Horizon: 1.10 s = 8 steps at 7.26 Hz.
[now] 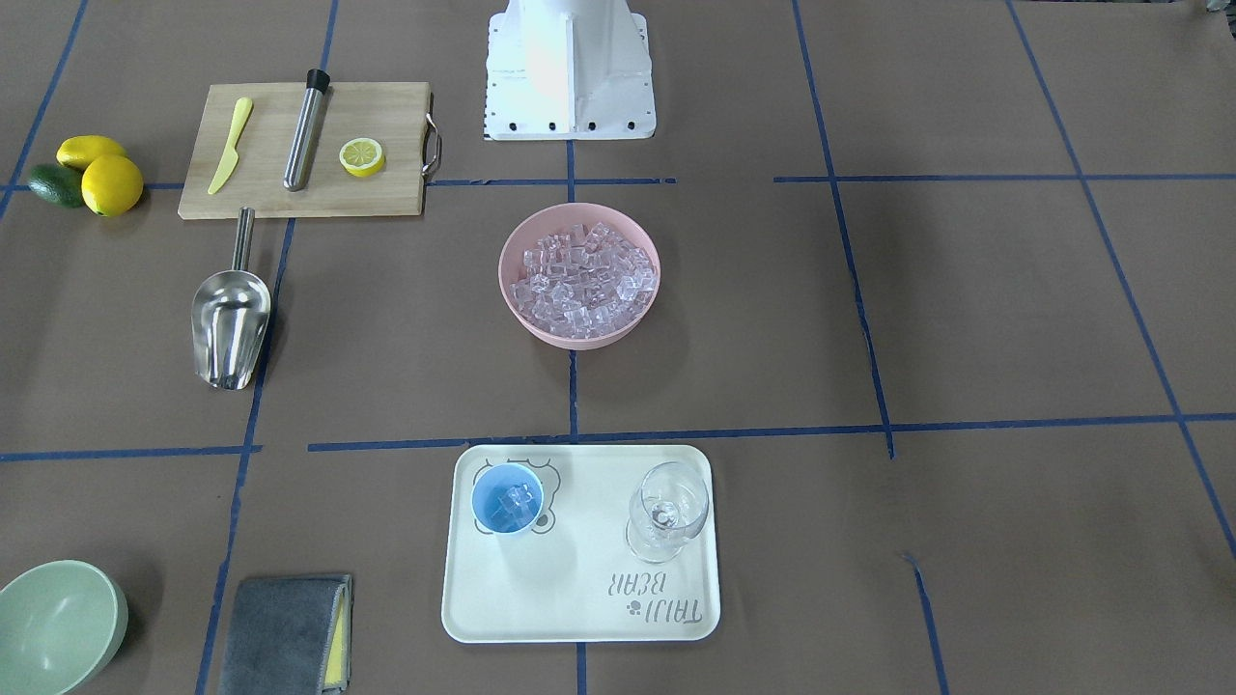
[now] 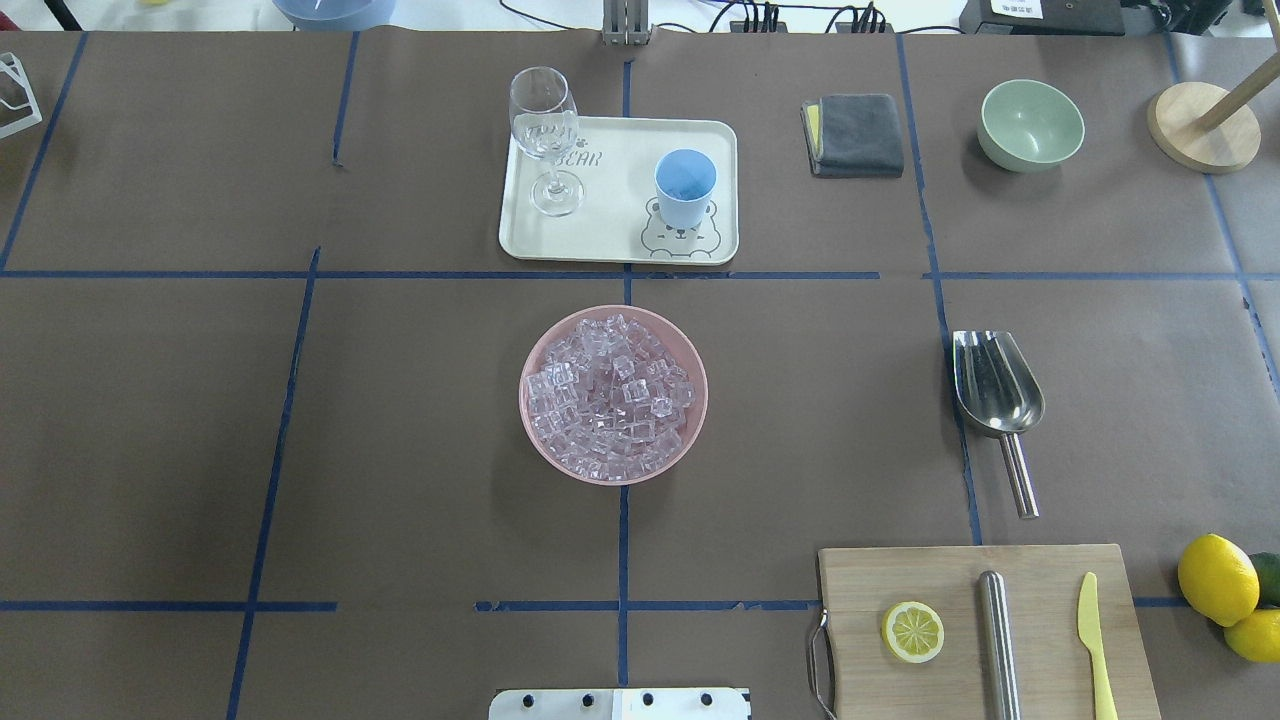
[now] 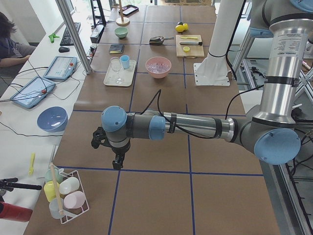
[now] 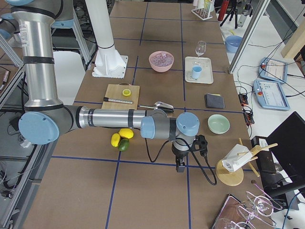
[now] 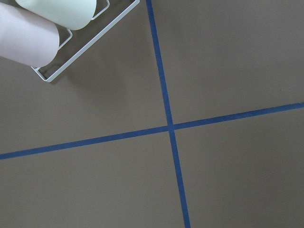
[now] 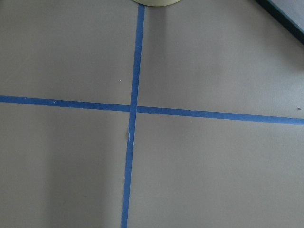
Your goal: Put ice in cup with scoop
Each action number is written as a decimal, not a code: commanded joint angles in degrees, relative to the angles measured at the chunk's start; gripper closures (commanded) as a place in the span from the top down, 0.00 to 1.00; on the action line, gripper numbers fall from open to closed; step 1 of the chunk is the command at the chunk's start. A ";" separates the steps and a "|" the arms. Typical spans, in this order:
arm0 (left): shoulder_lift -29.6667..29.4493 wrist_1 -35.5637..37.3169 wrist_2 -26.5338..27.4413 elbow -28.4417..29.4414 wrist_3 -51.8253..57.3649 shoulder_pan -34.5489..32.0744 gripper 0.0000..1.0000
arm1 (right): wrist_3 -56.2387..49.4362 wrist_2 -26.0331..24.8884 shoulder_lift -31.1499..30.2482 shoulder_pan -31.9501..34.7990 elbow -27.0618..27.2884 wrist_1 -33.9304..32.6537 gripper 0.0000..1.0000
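Reaching for the scoop (image 2: 997,400), which lies flat to the robot's right of the bowl (image 2: 524,400) of ice (image 2: 610,395), could go wrong, I judge: its thin handle hugs the paper and may slip from the pinch, and a heaped load could spill short of the cup (image 1: 485,504) (on the tray (image 2: 610,235) beyond the bowl). The left gripper (image 3: 117,164) and right gripper (image 4: 180,167) hang well apart from the bowl, one toward each table end, seen only in side views, so I cannot tell whether they are open or closed. The front-facing view shows a few cubes in the cup, while the overhead shows little but blue there.
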 commanded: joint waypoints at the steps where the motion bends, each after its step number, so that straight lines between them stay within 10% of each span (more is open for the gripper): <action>1: 0.58 -0.08 -0.50 -0.01 -0.81 -0.04 1.00 | -0.07 0.00 0.10 -0.04 0.03 0.05 1.00; 8: 0.49 0.00 -0.15 -0.88 -0.46 -0.13 1.00 | 0.10 0.44 -0.61 -0.04 1.79 0.05 1.00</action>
